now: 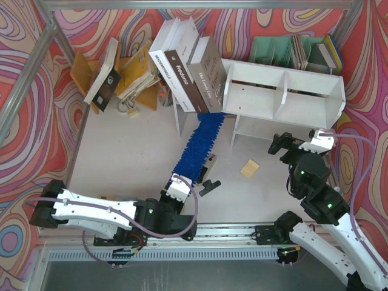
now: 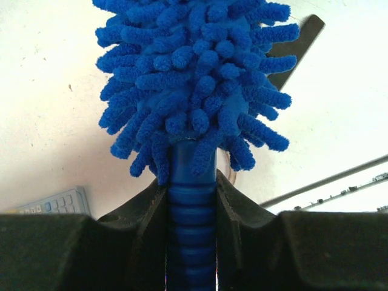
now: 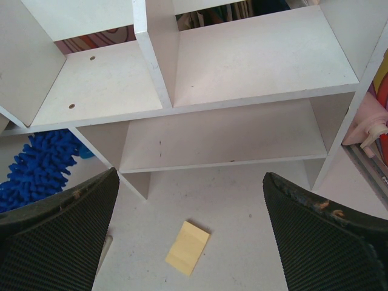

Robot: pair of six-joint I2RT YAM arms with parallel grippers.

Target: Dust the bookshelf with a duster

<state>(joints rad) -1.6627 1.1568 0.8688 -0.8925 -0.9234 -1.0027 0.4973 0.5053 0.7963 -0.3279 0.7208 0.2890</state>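
The white two-tier bookshelf (image 1: 285, 91) stands at the back right; the right wrist view shows its central divider and lower tier (image 3: 242, 60). The blue fluffy duster (image 1: 199, 145) runs diagonally from my left gripper (image 1: 180, 183) up to the shelf's left end. In the left wrist view the left gripper (image 2: 191, 200) is shut on the duster's ribbed blue handle (image 2: 191, 212), with the shaggy head (image 2: 194, 79) just ahead. My right gripper (image 1: 290, 145) is open and empty in front of the lower tier (image 3: 189, 182). The duster's tip shows at the left in the right wrist view (image 3: 39, 170).
A yellow sticky pad (image 1: 250, 168) lies on the table to the left of the right gripper (image 3: 188, 247). A black-and-silver tool (image 1: 210, 173) lies beside the duster. Leaning books (image 1: 188, 66) rest on a thin white panel (image 1: 177, 115). A green organiser (image 1: 273, 51) stands behind the shelf. A calculator (image 2: 54, 203) lies near the left gripper.
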